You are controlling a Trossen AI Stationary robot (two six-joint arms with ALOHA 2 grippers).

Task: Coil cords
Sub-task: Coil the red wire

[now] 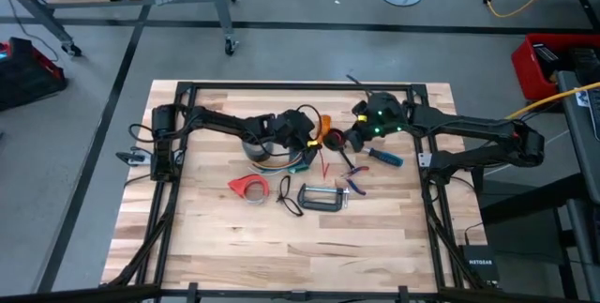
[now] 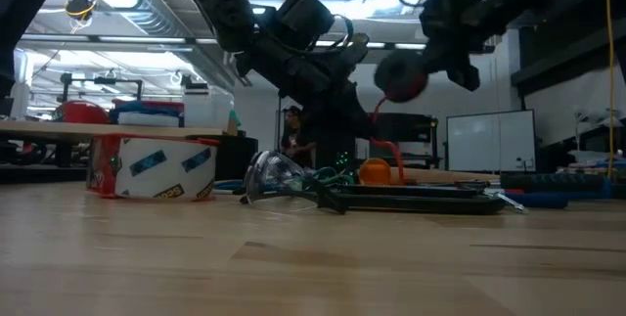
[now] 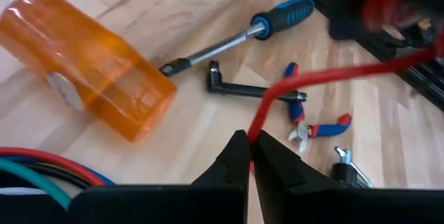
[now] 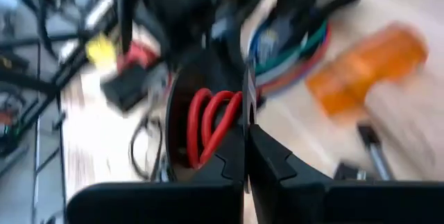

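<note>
The bunch of red, green and blue cords (image 1: 281,161) lies on the table below my left gripper (image 1: 309,140); it also shows in the right wrist view (image 4: 291,44). One red cord is drawn off a black spool. My left gripper (image 3: 250,148) is shut on this red cord. My right gripper (image 4: 246,137) is shut on the spool of the same cord, held above the table (image 2: 401,76). The two grippers stand close together at the table's far middle. My left gripper pinches the straight run of the red cord (image 3: 255,132) between its two fingertips. From there the cord rises across the gap to the spool (image 3: 388,2) in my right gripper. My right gripper pinches the rim of the black spool between its two fingers. The spool is lifted clear of the table (image 2: 401,76), and a length of cord (image 2: 377,111) hangs below it.
An orange translucent bottle (image 3: 83,64), a blue-handled screwdriver (image 1: 384,157), a hex key (image 3: 246,89) and small pliers (image 1: 354,186) lie near the grippers. A grey tape roll (image 1: 258,145) lies under my left arm; a red tape dispenser (image 1: 248,187) and a C-clamp (image 1: 322,198) lie nearer the front.
</note>
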